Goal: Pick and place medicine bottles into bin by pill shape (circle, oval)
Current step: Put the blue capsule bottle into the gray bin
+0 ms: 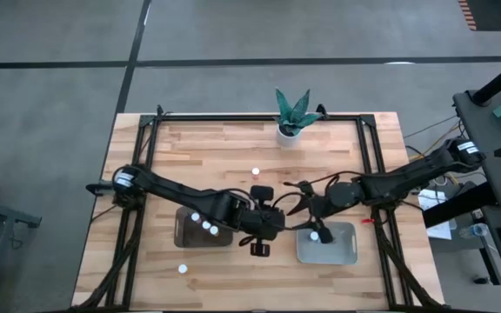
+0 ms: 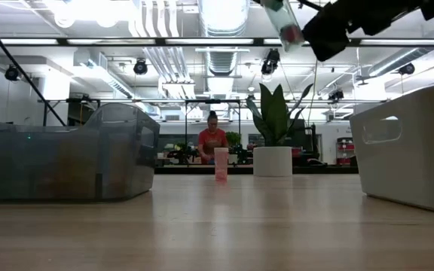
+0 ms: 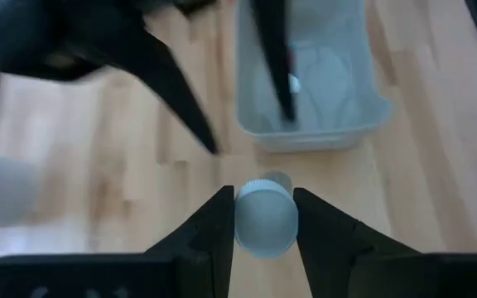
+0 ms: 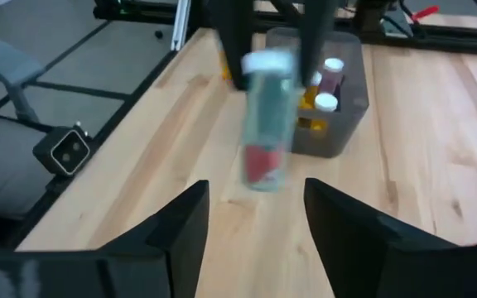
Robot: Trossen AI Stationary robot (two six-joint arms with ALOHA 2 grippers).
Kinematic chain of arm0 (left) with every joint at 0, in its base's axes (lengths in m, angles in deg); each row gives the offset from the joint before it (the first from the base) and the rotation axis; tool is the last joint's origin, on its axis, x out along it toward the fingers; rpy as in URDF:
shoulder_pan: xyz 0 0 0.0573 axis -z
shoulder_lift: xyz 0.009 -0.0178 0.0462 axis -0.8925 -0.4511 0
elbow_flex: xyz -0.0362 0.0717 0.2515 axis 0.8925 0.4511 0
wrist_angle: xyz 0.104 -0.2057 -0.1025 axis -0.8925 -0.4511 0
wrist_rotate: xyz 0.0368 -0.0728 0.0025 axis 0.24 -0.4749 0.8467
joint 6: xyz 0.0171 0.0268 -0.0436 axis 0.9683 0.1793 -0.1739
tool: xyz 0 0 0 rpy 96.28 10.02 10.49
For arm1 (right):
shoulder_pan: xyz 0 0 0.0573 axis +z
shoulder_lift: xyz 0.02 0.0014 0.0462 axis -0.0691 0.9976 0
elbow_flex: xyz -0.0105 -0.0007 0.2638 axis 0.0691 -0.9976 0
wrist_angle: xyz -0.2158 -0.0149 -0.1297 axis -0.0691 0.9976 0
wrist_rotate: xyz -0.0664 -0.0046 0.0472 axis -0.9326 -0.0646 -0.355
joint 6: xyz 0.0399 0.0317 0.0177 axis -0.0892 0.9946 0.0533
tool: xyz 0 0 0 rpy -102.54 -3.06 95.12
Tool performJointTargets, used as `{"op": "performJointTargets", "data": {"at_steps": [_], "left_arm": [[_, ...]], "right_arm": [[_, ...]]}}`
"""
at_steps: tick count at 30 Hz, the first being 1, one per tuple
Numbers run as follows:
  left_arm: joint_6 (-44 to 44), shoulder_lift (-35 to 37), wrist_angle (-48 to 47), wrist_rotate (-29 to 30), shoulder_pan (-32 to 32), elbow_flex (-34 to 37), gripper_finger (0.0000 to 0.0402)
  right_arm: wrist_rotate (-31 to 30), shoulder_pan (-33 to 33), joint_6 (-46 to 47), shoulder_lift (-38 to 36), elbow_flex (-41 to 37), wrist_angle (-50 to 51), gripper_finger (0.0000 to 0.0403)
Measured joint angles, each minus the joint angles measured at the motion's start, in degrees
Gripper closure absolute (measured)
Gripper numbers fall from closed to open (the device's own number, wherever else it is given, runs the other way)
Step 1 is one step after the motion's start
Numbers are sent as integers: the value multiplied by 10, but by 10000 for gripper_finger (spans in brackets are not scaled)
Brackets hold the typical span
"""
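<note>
My left gripper [image 3: 263, 199] is shut on a clear medicine bottle [image 4: 265, 124] with a white cap and red contents, lifted above the table between the two bins. My right gripper [image 4: 255, 186] stands open just beside it, toward the pale bin, with nothing between its fingers. The dark translucent bin [image 1: 203, 228] holds several bottles. The pale bin [image 1: 327, 242] holds one bottle [image 1: 314, 235]. In the low view the held bottle [image 2: 288, 26] shows high up, tilted. My left gripper pinches the bottle at its cap end [image 3: 243, 219] between its two fingers, one on each side. The fingers [image 4: 230, 41] slant down at it from above. The bottle hangs below them, cap up and slightly tilted, clear of the table.
Loose bottles stand on the wood at the far middle [image 1: 256, 172], [image 1: 263, 191] and near the front left [image 1: 182, 269]. A potted plant [image 1: 292, 117] stands at the far edge. Black frame rails [image 1: 368, 148] run along the table's sides.
</note>
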Motion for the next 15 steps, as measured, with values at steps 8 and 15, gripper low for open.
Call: {"op": "performJointTargets", "data": {"at_steps": [8, 15], "left_arm": [[13, 23, 29, 33, 6, 0, 310], [30, 23, 46, 36, 10, 0, 310]], "right_arm": [[-1, 0, -4, 35, 31, -7, 220], [-2, 0, -9, 41, 34, -33, 221]]}}
